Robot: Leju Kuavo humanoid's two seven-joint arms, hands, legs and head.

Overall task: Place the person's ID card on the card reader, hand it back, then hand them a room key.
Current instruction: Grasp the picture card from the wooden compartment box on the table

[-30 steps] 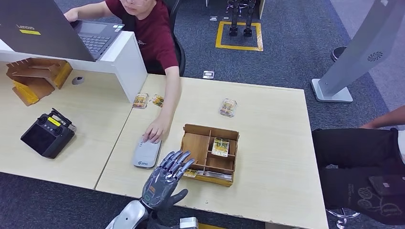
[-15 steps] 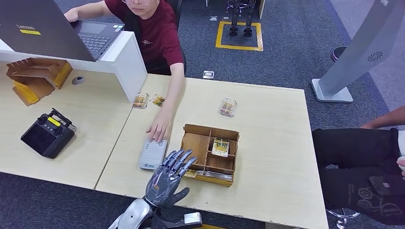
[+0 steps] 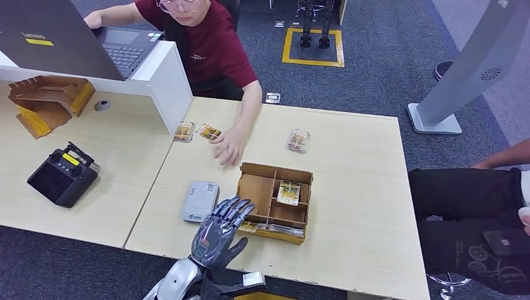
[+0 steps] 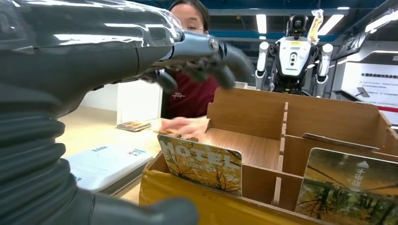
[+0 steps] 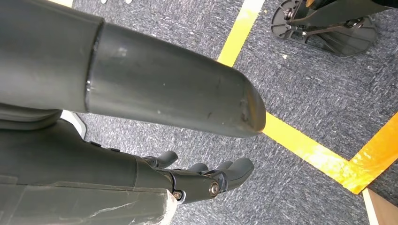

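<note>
The left hand (image 3: 219, 234) hovers empty with fingers spread over the near edge of the bench (image 3: 350, 187), between the grey card reader (image 3: 200, 201) and the wooden organizer box (image 3: 275, 201). The right hand (image 5: 206, 180) hangs over carpet, fingers loosely curled around nothing. No ID card lies on the reader; the person's hand (image 3: 229, 149) rests farther back, beside a card (image 3: 209, 131) on the bench. Room key cards stand in the box, one marked HOTEL (image 4: 202, 163) closest to the fingers. The risk I see: those fingers could knock that leaning key card over or nudge the light reader, since both sit just beside the hand.
</note>
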